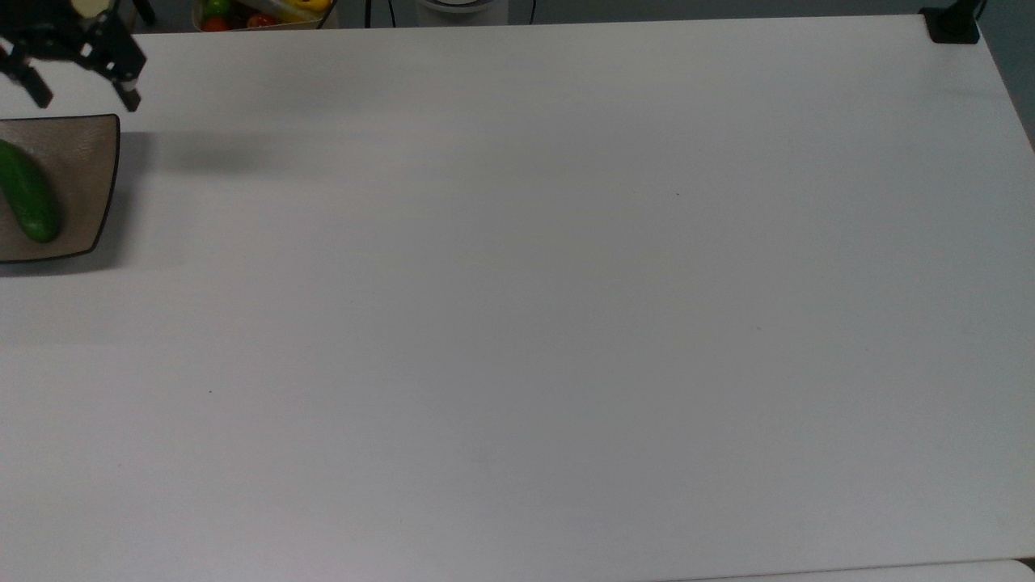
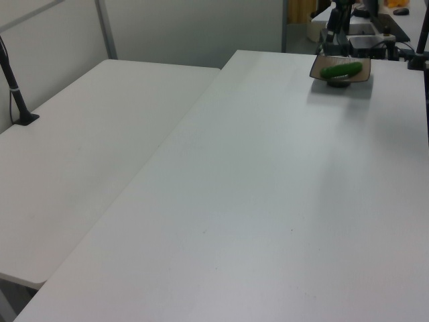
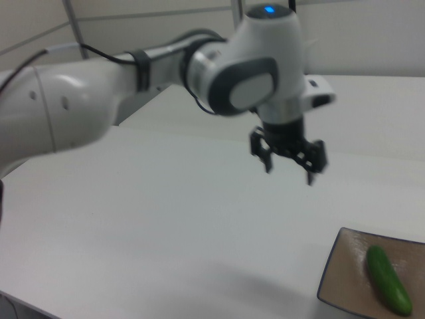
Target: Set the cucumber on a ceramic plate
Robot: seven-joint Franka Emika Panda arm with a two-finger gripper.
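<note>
1. The cucumber (image 1: pixel 28 202) is lying on the plate (image 1: pixel 89 162), both cut off at the top view's left edge.
2. The gripper (image 3: pixel 289 166) is hanging empty above the table (image 1: pixel 525 283), fingers spread.

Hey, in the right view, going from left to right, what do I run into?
Robot arm → gripper, open and hanging above the table → ceramic plate → cucumber lying on the plate, toward the right view's right side of it.

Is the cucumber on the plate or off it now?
On it. The cucumber lies flat inside the plate; the open gripper hangs above, apart.
</note>
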